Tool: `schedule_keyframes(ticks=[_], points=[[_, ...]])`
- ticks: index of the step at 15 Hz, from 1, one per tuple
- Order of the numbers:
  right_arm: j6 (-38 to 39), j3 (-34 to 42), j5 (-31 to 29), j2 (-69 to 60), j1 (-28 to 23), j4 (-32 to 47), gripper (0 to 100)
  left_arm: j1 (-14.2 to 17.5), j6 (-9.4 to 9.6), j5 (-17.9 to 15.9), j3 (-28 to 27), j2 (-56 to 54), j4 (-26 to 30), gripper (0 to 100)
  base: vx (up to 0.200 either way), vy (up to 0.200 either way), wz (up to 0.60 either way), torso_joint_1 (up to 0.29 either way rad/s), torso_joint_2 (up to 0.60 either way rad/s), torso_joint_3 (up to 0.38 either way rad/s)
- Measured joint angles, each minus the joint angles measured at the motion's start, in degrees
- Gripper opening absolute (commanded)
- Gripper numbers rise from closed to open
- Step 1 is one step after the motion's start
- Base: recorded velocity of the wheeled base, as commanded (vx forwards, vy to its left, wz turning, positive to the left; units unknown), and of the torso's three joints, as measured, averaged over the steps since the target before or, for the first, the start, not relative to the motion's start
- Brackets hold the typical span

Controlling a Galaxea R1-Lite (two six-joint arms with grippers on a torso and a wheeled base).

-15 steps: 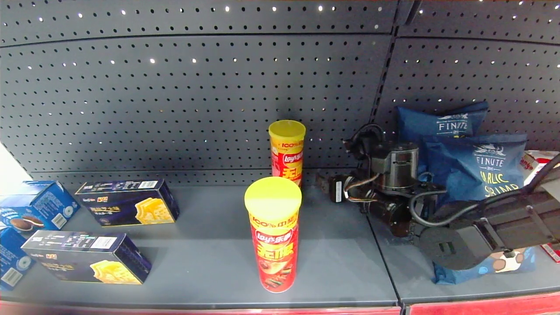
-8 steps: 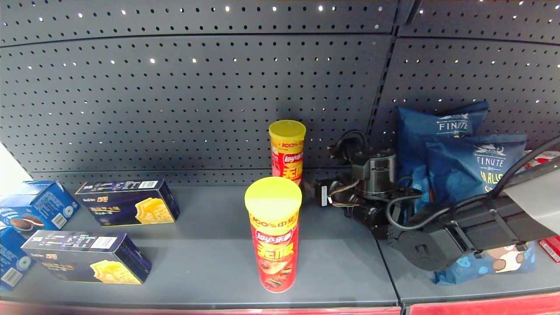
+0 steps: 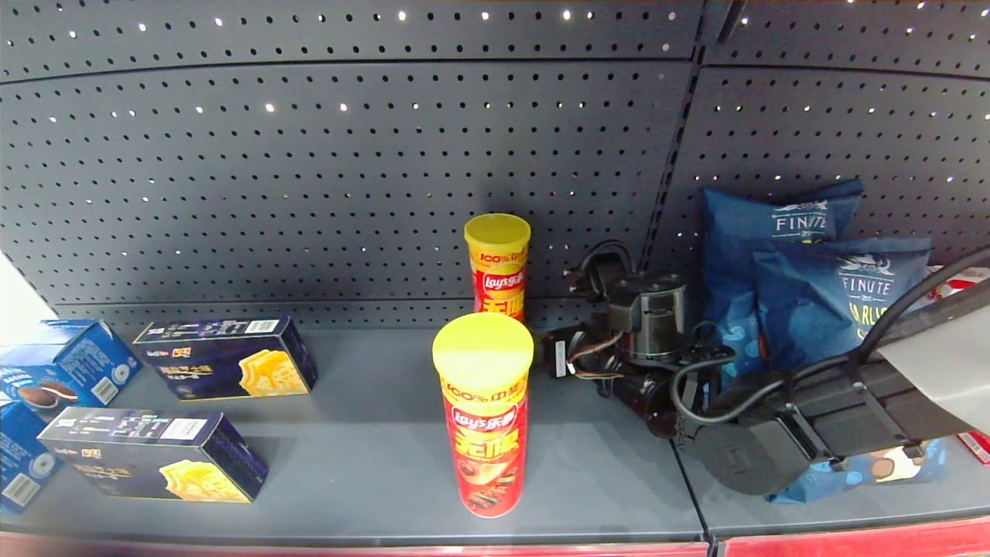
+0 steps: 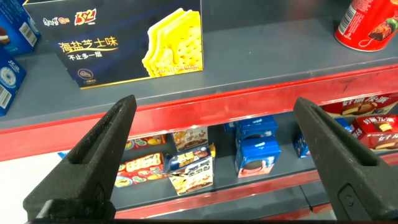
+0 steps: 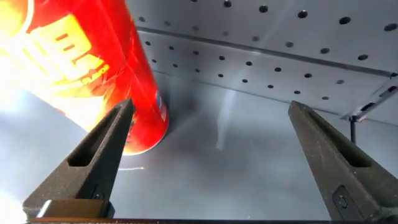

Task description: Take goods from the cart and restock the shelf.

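Note:
Two red chip cans with yellow lids stand on the grey shelf: a front can and a rear can by the pegboard. My right gripper is low on the shelf just right of the rear can, open. In the right wrist view the rear can leans against one finger, and the right gripper holds nothing. My left gripper is open below the shelf's red front edge, facing a dark cracker box and the front can's base.
Two dark cracker boxes and blue cookie boxes lie at the left. Blue snack bags stand at the right behind my right arm. Lower shelves hold more boxes. Bare shelf lies between the cans and the boxes.
My right arm has moved left along the shelf to the rear can. That can has shifted a little to the left. The front can and boxes have stayed put.

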Motion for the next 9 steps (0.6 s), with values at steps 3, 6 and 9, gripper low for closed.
schedule_keyframes(ticks=[3, 6, 9], points=[[-0.3, 1.3, -0.1, -1.0, -0.5, 0.0, 100, 0.0, -0.02, 0.0, 0.0, 0.0, 0.0, 100, 0.000, 0.000, 0.00, 0.000, 0.00, 0.000], [-0.7, 4.3, 0.1, -3.8, -0.7, 0.1, 100, 0.0, -0.02, 0.0, 0.0, 0.0, 0.0, 100, 0.000, 0.000, 0.00, 0.000, 0.00, 0.000], [-1.2, 9.8, 0.1, -9.9, 1.0, 0.5, 100, 0.0, 0.00, 0.0, 0.0, 0.0, 0.0, 100, 0.000, 0.000, 0.00, 0.000, 0.00, 0.000]])
